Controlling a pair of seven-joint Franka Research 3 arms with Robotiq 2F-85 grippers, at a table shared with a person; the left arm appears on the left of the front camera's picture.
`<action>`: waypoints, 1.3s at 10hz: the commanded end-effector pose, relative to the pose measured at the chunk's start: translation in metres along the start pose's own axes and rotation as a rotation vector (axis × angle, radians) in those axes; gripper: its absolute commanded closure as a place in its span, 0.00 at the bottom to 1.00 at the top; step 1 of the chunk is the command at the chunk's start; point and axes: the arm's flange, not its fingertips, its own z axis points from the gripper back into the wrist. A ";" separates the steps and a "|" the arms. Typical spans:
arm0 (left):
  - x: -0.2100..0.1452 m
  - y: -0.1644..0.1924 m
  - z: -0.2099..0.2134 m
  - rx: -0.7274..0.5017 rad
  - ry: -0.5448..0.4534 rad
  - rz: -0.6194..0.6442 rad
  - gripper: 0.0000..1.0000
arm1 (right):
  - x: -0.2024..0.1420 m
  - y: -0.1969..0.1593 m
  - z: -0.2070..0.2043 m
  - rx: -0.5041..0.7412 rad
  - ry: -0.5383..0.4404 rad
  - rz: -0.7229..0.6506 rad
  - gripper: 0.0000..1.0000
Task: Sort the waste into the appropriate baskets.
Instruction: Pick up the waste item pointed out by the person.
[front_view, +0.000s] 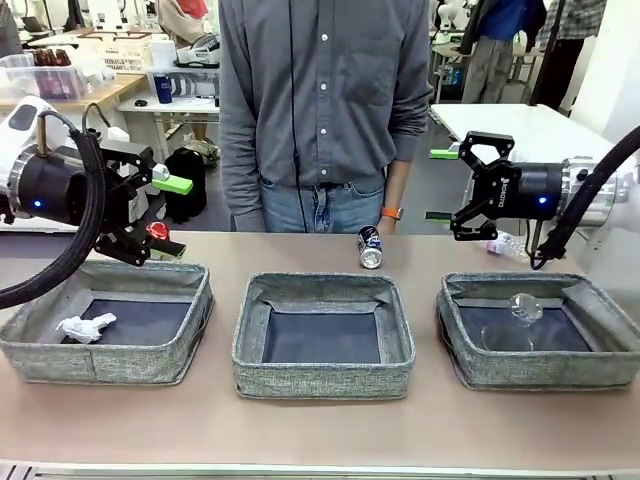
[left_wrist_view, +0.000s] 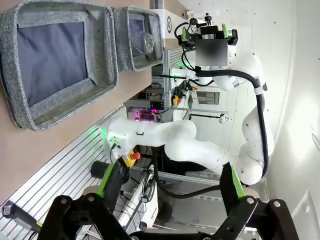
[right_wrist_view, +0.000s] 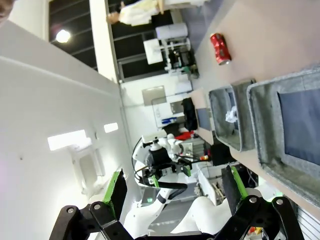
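Landmark: the middle basket (front_view: 322, 381), at the near side of the table. Nothing shows on its dark bottom. The basket to its left (front_view: 105, 362) holds a crumpled paper wad (front_view: 85, 327) in the near corner. The basket to its right (front_view: 540, 374) holds a clear cup (front_view: 525, 308).

Just beyond the middle basket's far rim, a dark blue can (front_view: 370, 247) lies on its side on the table. Beyond and well to the left, past the paper basket, a red can (right_wrist_view: 220, 48) also lies on its side. Beyond and to the right, a clear bottle (front_view: 506, 244) lies partly hidden behind your right arm's gripper.

Your left gripper (front_view: 168, 214) hangs raised, beyond and left of the middle basket, fingers spread with nothing between them. Your right gripper (front_view: 440, 185) hangs raised, beyond and right of it, likewise spread and empty. A person stands at the far edge, straight behind the middle basket.

Risks, as I judge them:
- Both cans lie down, so a pinch across the round wall could send one rolling toward the person.
- The bottle is clear and half hidden, so its ends are easy to misread.
- The soft basket rims could snag a low finger on the way over.
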 end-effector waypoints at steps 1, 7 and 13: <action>0.000 -0.005 0.001 -0.003 -0.005 0.003 0.00 | 0.002 0.001 -0.002 0.007 0.006 0.016 0.00; 0.000 -0.005 0.001 -0.003 -0.005 0.003 0.00 | 0.002 0.001 -0.002 0.007 0.006 0.016 0.00; 0.000 -0.005 0.001 -0.003 -0.005 0.003 0.00 | 0.002 0.001 -0.002 0.007 0.006 0.016 0.00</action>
